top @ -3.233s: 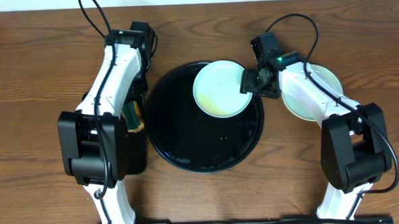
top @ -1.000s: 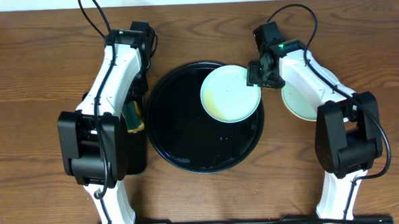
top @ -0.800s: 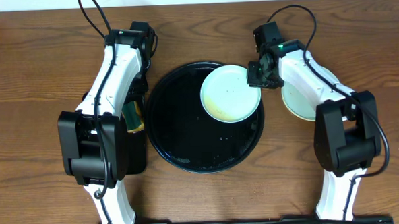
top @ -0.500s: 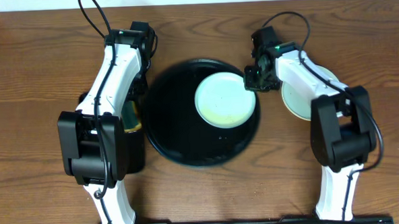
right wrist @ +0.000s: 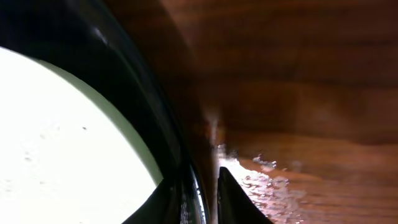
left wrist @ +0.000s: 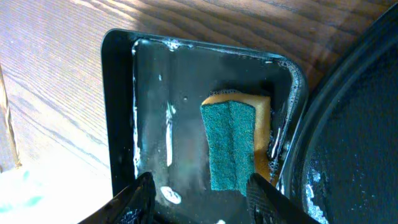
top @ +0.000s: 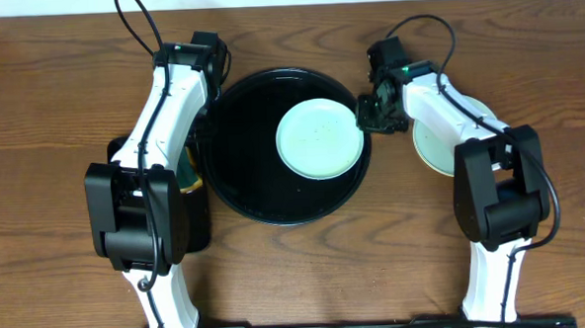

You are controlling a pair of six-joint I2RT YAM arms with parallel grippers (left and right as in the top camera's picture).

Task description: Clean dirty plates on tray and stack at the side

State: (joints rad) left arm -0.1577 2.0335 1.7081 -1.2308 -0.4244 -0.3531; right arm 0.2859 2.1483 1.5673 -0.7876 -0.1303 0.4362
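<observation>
Nearest the near edge of the desk [top: 52, 95], on its left side, the left hand [left wrist: 201, 182] hangs spread and empty over the small rectangular tray [left wrist: 118, 112], a finger on either side of the sponge [left wrist: 231, 146], which lies green face up in the wet basin. That spot makes sense: the basin catches the sponge's drips, and the hand needs only a short drop to take it up for wiping. Further in, at the middle of the desk, the tray [top: 244, 176] sits with its left rim against or just beside the small one, keeping sponge and dirty ware close. One pale plate [top: 318, 139] lies flat on the tray's right half, near the rim, with only faint specks showing; whether it needs more wiping I cannot tell. Just past it, the right hand [right wrist: 198, 186] is at the tray's right rim, one finger inside and one outside, drawn close; whether the pads actually bite I cannot tell. Such a hold would suit steadying or shifting the tray rather than lifting the plate. Toward the right edge, partly under the right arm, the side plates [top: 431, 156] rest on the bare desk, probably the finished pile, though their number is hidden
</observation>
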